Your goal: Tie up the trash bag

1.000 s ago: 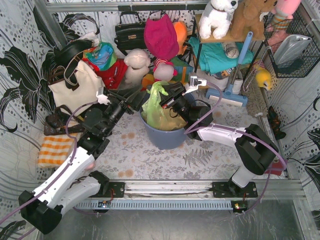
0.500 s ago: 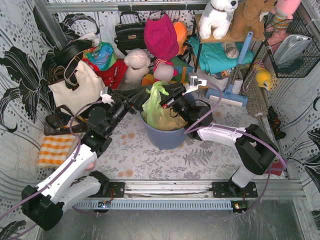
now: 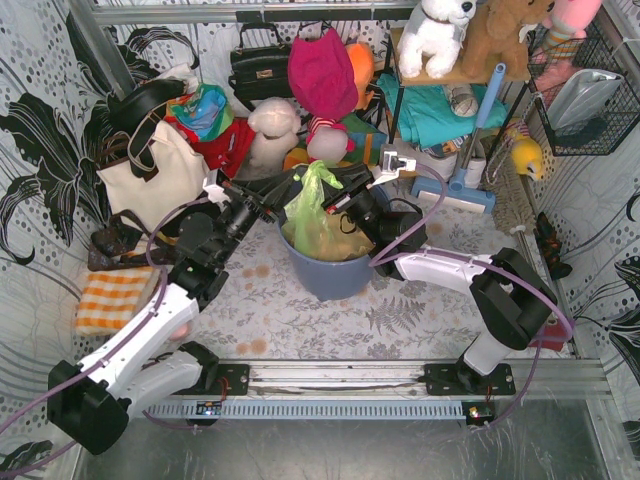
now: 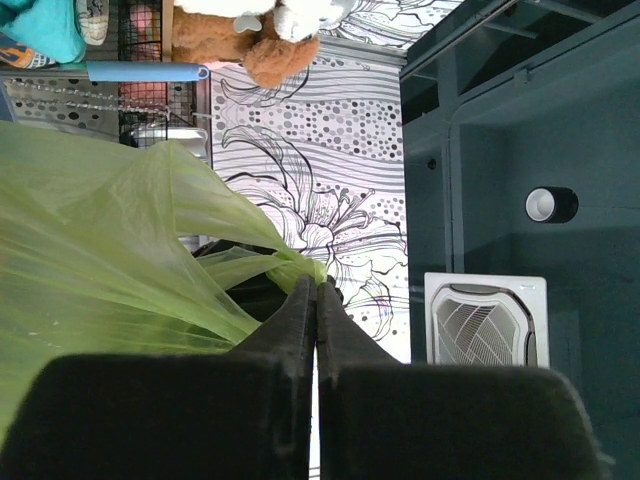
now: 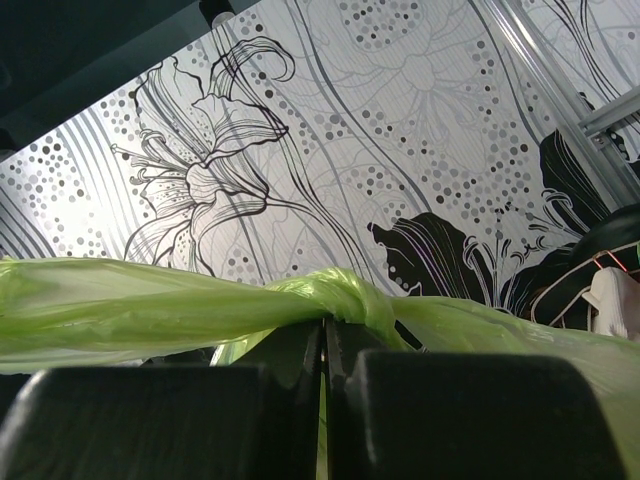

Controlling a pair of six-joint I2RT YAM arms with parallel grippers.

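Observation:
The trash bag (image 3: pixel 313 226) is thin light-green plastic and stands in a round blue-grey bin (image 3: pixel 330 276) at the middle of the table. Its top is drawn up into a twisted neck. My left gripper (image 3: pixel 284 197) is at the bag's upper left, shut, with a twisted end of the trash bag (image 4: pixel 262 262) pinched at its fingertips (image 4: pixel 303 300). My right gripper (image 3: pixel 338 201) is at the upper right, shut on another strand of the trash bag (image 5: pixel 150 315), just under a knot-like twist (image 5: pixel 345 293). The bag's contents are hard to make out.
Behind the bin lie plush toys (image 3: pixel 272 130), a black handbag (image 3: pixel 260 66) and a white tote (image 3: pixel 150 178). An orange checked cloth (image 3: pixel 112 300) lies at the left. A blue mop (image 3: pixel 470 182) and a wire basket (image 3: pixel 585 105) are at the right.
My left gripper has moved right to the bag's top and shut on a strand of it. The bag's neck looks about as wide as before. The right gripper has stayed put.

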